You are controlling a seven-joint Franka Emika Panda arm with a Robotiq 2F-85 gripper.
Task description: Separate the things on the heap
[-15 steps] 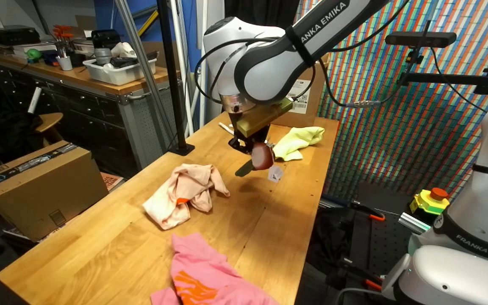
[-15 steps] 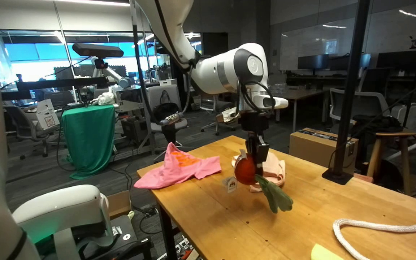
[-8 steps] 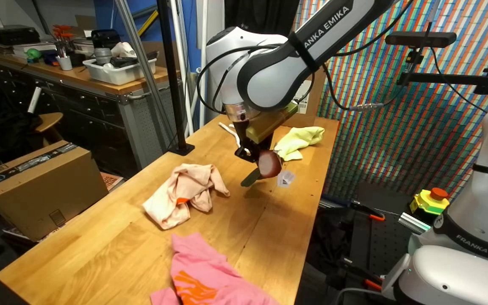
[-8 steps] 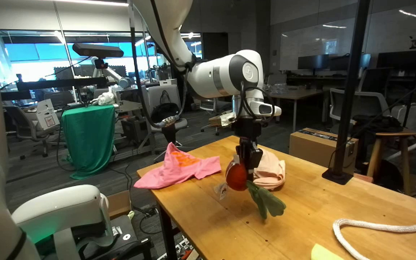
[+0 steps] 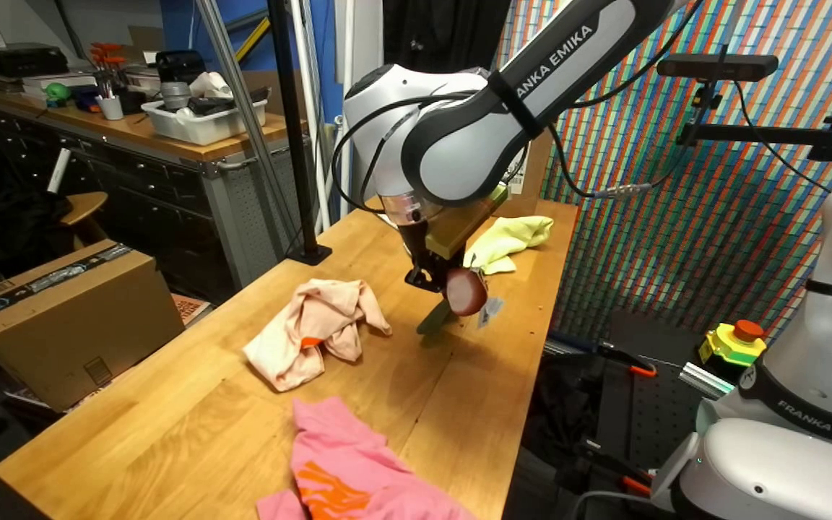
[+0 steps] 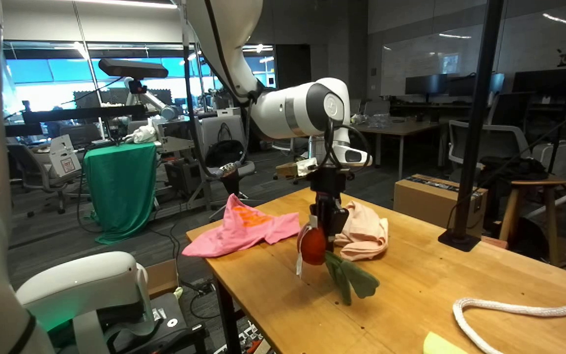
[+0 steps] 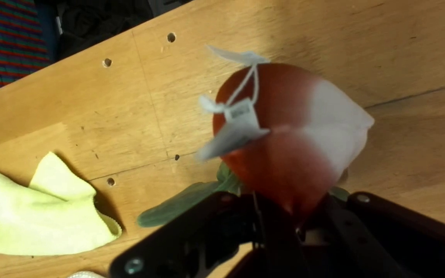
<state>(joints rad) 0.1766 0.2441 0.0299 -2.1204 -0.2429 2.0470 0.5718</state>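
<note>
Your black two-fingered gripper (image 6: pixel 331 238) grasps the round, soft-looking red toy with green leaf-like flaps (image 6: pixel 313 245) — flaps slanting down — over the tan wooden tabletop (image 5: pixel 192 426), between the crumpled peach cloth (image 5: pixel 326 318) and the yellow-green cloth (image 5: pixel 510 242), so you'd likely lower it straight.

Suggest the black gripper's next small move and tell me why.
I'd probably ease the gripper straight down a little to set the rounded red plush toy with green leaves on the light wooden table: its body hangs above the wood, apart from the orange-printed pink cloth, the crumpled cream cloth and the yellow-green cloth.
</note>
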